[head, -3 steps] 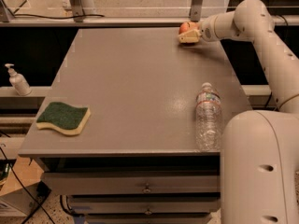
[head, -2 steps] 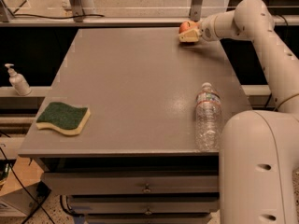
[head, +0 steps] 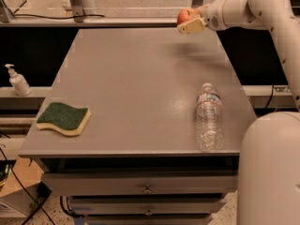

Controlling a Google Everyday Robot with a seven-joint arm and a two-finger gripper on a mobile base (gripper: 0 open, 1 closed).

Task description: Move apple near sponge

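Holding the apple point(head: 185, 15) above the far right corner of the table point(head: 136, 78), the gripper point(head: 188, 22) has its fingers point(head: 192, 26) pinching the fruit, which does not touch the surface. The sponge point(head: 63, 118) lies flat at the near left corner, well apart from the apple. A bottle point(head: 209, 120) lies on its side near the right edge. A soap dispenser point(head: 18, 80) stands left of the table.

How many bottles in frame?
2. A clear water bottle lies front right on the table; a pump bottle stands off its left side. The gripper holds the apple far right.
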